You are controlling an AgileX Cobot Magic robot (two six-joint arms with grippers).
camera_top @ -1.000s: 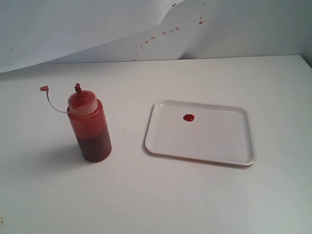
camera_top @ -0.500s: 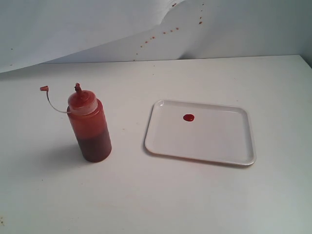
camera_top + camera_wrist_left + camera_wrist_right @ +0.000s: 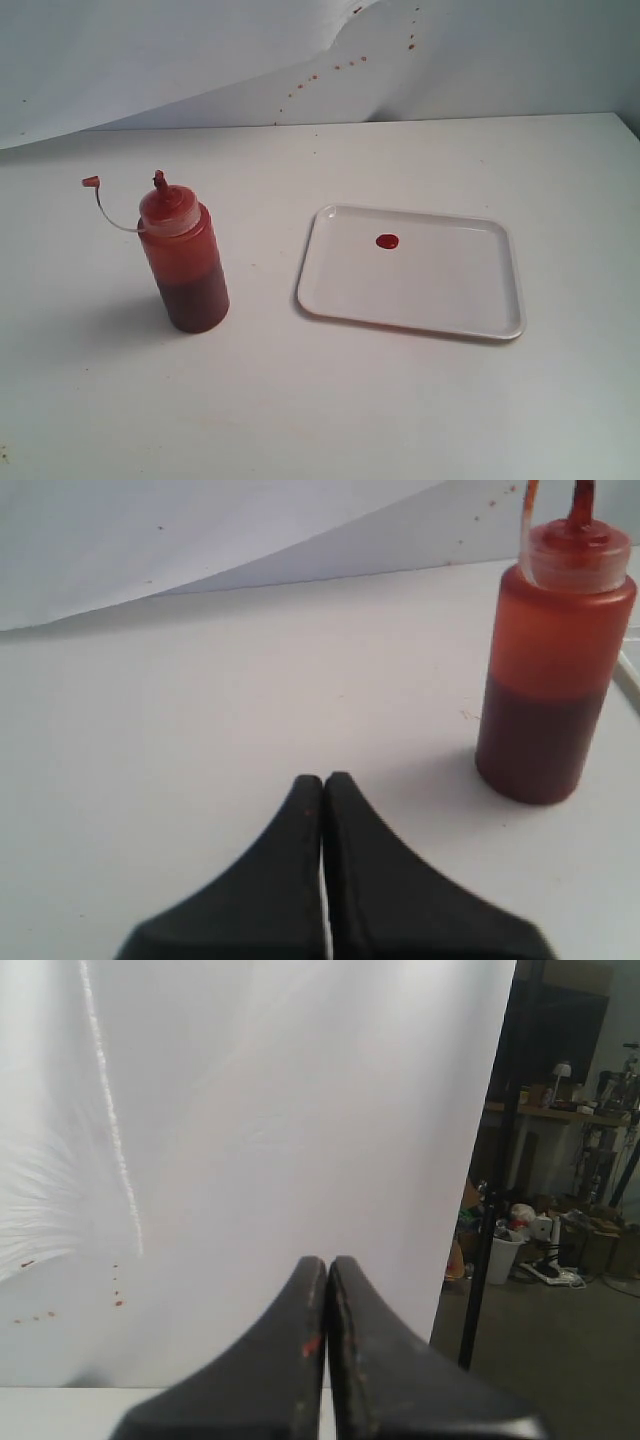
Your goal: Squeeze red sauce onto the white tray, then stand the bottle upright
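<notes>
Left wrist view: the bottle has its nozzle tip cropped; tether too.

exterior: high, looks down at the bottle from well apart | left wrist: low, level, near the bottle, shared with exterior | right wrist: faces the backdrop behind the bottle

Left claw and right claw both closed, empty.

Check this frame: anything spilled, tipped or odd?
Red specks spatter the white backdrop behind the table, likely stray sauce. Otherwise tidy: the bottle stands upright, tip cap off on its tether; the red sauce is one blob inside the white tray.
</notes>
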